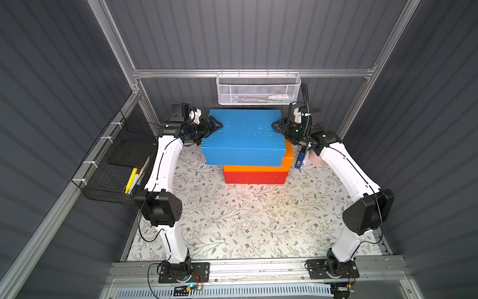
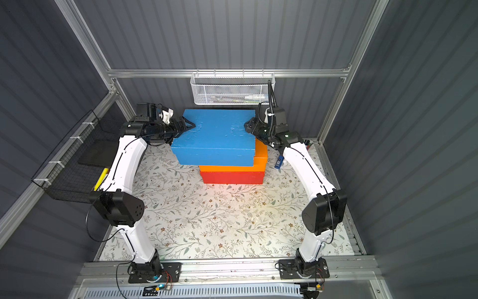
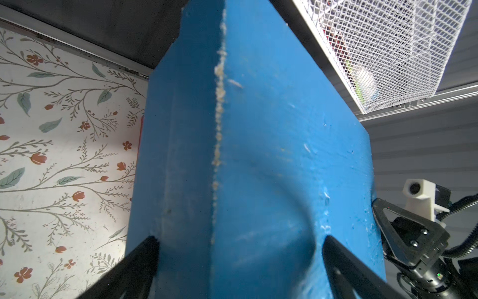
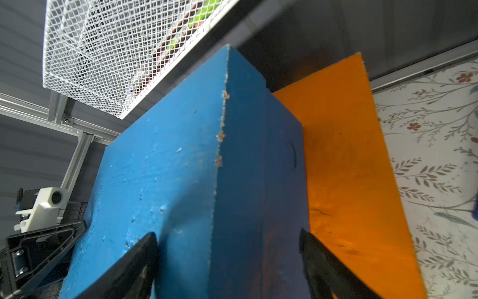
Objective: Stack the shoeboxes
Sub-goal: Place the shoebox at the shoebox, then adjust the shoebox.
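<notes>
The blue shoebox [image 1: 243, 134] [image 2: 214, 137] sits level over the orange shoebox [image 1: 288, 158] [image 2: 261, 155], which lies on the red shoebox [image 1: 256, 178] [image 2: 232, 178]. The blue one is shifted left and overhangs the two below. My left gripper [image 1: 216, 126] [image 3: 239, 240] is open at its left short end, denting the lid. My right gripper [image 1: 275, 126] [image 4: 227, 238] is open at the right short end, one finger on the lid and one below it, over the orange lid [image 4: 344, 155]. I cannot tell whether blue touches orange.
A white mesh basket [image 1: 258, 89] hangs on the back rail just behind the stack. A black wire basket [image 1: 113, 165] with a black pad and markers hangs on the left wall. A small blue item [image 1: 299, 159] lies by the right arm. The floral mat [image 1: 245, 220] covers the table.
</notes>
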Robot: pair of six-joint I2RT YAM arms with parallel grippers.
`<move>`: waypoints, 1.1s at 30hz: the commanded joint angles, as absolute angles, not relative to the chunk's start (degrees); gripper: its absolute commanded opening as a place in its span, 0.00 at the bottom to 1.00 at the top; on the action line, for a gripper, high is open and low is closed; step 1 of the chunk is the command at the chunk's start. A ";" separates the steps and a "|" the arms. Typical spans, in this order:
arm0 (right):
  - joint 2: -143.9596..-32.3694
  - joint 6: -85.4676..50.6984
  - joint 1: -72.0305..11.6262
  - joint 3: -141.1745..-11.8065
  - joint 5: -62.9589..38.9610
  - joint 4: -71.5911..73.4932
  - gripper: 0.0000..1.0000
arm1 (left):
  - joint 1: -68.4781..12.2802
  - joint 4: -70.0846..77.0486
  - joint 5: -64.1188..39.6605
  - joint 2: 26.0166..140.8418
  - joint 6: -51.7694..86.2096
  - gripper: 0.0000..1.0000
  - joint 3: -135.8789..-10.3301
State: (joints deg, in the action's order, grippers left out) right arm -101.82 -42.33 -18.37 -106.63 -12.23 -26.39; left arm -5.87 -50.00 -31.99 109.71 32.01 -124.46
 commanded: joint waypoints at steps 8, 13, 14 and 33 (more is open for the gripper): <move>-97.39 -39.55 -17.05 -110.19 -10.41 -31.30 0.97 | -3.89 -54.76 -31.74 107.68 33.77 0.99 -126.88; -93.97 -38.08 -17.11 -109.70 -10.39 -31.67 0.99 | -3.43 -53.75 -30.75 102.63 32.78 0.99 -125.19; -92.93 -37.97 -17.06 -108.93 -10.21 -31.22 0.99 | -3.43 -52.41 -30.29 100.80 32.94 0.99 -123.31; -61.60 -36.83 -17.92 -75.45 -11.33 -20.96 0.99 | -3.43 -38.41 -30.17 65.81 31.83 0.99 -82.99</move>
State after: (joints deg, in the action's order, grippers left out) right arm -65.80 -38.26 -17.34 -79.37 -10.44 -24.08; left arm -3.60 -42.26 -28.95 71.11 32.60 -88.75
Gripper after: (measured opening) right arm 0.990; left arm 0.991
